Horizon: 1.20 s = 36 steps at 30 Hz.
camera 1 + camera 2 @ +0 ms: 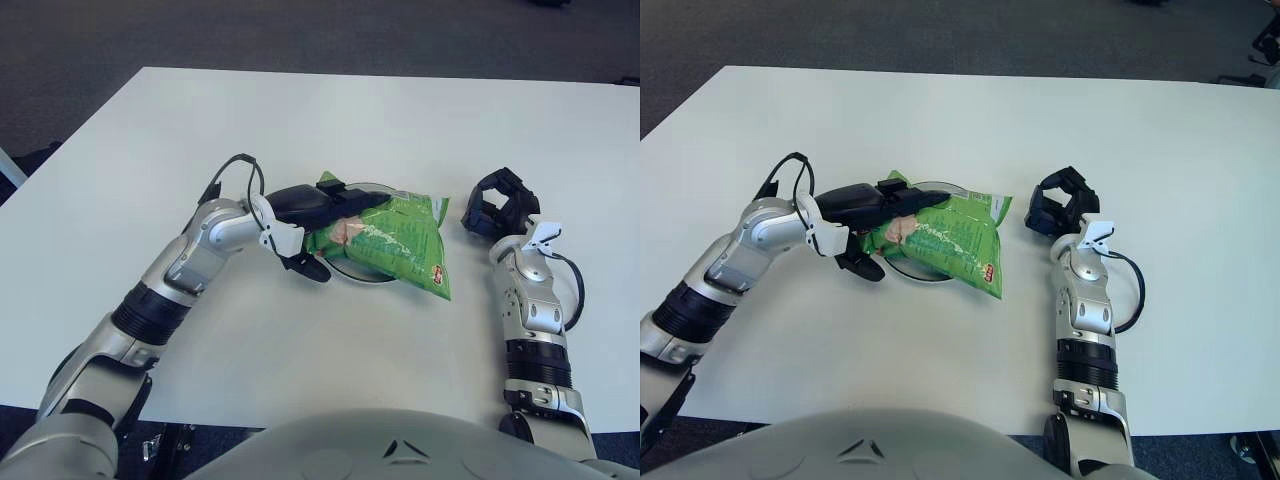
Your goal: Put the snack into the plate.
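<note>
Glossy foil on matt white.
Green snack bag point(385, 240) looks shiny, crinkled film; table point(300, 120) smooth, matt white; left hand point(320, 205) black plastic.

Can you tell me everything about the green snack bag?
The snack bag is a shiny green crinkly packet with pale pictures and a small red mark near its lower right corner. It looks sealed and puffy. It lies flat across the clear plate, covering most of it. The left hand rests on its left end, fingers stretched over the top.
</note>
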Tool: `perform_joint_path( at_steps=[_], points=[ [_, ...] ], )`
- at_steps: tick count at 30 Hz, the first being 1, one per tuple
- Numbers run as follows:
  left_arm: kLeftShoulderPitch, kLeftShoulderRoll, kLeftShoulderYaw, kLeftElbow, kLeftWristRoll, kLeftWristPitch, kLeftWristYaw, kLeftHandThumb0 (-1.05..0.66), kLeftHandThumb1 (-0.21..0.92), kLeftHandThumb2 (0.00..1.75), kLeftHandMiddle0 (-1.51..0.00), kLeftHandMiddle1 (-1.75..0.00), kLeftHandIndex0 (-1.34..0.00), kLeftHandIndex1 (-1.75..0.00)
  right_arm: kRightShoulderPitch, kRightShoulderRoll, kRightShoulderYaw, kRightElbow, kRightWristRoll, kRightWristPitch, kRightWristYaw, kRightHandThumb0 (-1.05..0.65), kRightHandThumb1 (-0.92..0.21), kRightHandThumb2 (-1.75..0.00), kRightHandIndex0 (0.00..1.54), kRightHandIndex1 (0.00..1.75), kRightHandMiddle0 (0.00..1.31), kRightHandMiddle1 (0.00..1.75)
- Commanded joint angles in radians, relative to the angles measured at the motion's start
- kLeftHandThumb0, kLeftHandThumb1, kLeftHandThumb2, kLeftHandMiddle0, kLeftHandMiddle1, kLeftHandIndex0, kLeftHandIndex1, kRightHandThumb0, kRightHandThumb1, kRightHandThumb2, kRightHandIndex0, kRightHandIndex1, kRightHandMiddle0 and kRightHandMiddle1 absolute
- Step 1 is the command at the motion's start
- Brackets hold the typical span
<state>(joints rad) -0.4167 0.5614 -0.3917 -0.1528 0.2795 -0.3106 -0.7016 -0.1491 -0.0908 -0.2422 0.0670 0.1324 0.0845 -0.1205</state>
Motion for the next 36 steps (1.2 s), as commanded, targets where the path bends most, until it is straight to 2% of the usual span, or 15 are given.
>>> perform_joint_path(
  at_steps=[1,10,19,26,30,34,36],
  points=[
    [-0.015,0.012,0.01,0.005,0.012,0.006,-0.018,-0.96,0.69,0.52,0.0,-0.01,0.0,0.0,0.076,0.034,-0.002,0.061,0.0,0.001,-0.005,-0.49,-0.29,-1.35,1.28,1.75,0.64,1.75],
    [0.0,-0.02,0.035,0.009,0.039,0.031,0.035,-1.04,0.89,0.26,0.0,0.0,0.0,0.0,0.072,0.034,-0.001,0.07,-0.001,-0.003,-0.006,-0.49,-0.29,-1.35,1.28,1.75,0.64,1.75],
    [0.038,-0.078,0.08,0.039,0.0,-0.019,0.131,-1.05,0.92,0.28,0.0,0.0,0.0,0.0,0.069,0.032,0.0,0.079,0.001,-0.007,-0.002,-0.49,-0.29,-1.36,1.29,1.75,0.64,1.75],
    [0.069,-0.114,0.121,0.065,-0.116,-0.041,0.136,-1.05,0.91,0.22,0.0,0.0,0.0,0.0,0.068,0.036,0.0,0.084,0.002,-0.015,-0.002,-0.49,-0.29,-1.36,1.29,1.75,0.64,1.75],
    [0.078,-0.128,0.146,0.103,-0.136,-0.12,0.166,-1.05,0.9,0.21,0.0,0.0,0.0,0.0,0.067,0.037,-0.002,0.085,0.006,-0.016,-0.001,-0.49,-0.29,-1.36,1.29,1.75,0.64,1.75],
    [0.076,-0.13,0.171,0.152,-0.075,-0.246,0.243,-1.05,0.92,0.22,0.0,0.0,0.0,0.0,0.064,0.036,-0.005,0.088,0.007,-0.012,-0.003,-0.49,-0.29,-1.36,1.29,1.75,0.64,1.75],
    [0.076,-0.128,0.179,0.165,-0.052,-0.282,0.27,-1.05,0.92,0.23,0.0,0.0,0.0,0.0,0.063,0.035,-0.005,0.089,0.007,-0.011,-0.003,-0.49,-0.28,-1.36,1.29,1.75,0.64,1.75]
  ],
)
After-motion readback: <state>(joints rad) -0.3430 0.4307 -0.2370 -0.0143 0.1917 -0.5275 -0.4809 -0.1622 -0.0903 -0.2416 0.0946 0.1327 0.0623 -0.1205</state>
